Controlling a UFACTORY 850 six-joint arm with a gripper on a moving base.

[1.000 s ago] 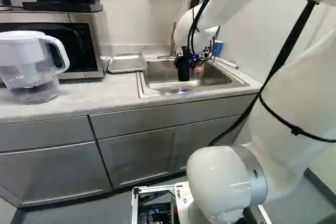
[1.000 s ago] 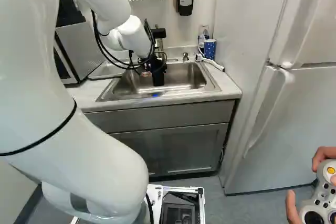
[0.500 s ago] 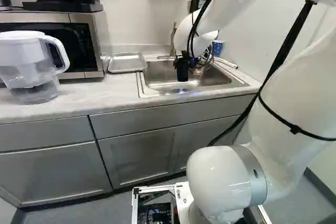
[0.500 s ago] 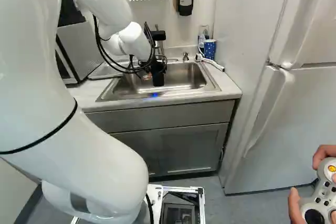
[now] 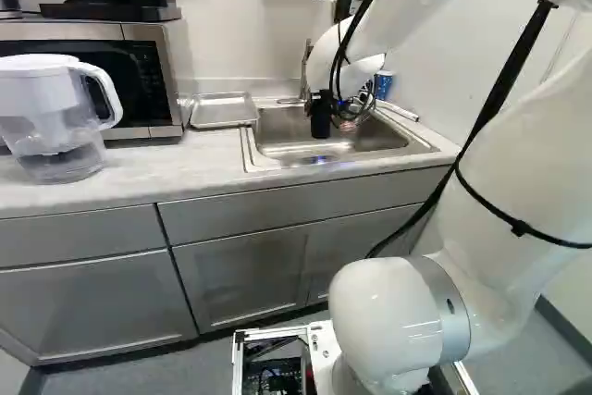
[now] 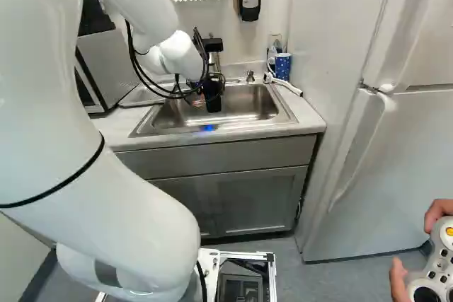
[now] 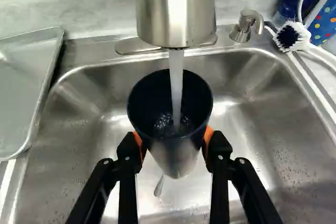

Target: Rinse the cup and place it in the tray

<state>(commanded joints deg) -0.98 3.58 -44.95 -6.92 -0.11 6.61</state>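
The arm's black two-finger gripper (image 6: 213,94) has edged up slightly over the sink since the last frame, carrying the cup with it; the base has stayed put. In the wrist view the dark-blue round cup (image 7: 147,103) is pinched between the two orange pads, its mouth showing, and a stream of water (image 7: 176,80) falls into it from the brushed-metal faucet (image 7: 176,11) at twelve o'clock from the gripper. Below lies the stainless-steel sink (image 7: 89,135). The flat silver metal tray (image 7: 26,90) sits at about ten o'clock from the cup, on the pale table (image 5: 166,159) beside the sink. At two o'clock is a white-handled scrub brush (image 7: 291,38) with dark-centred bristles.
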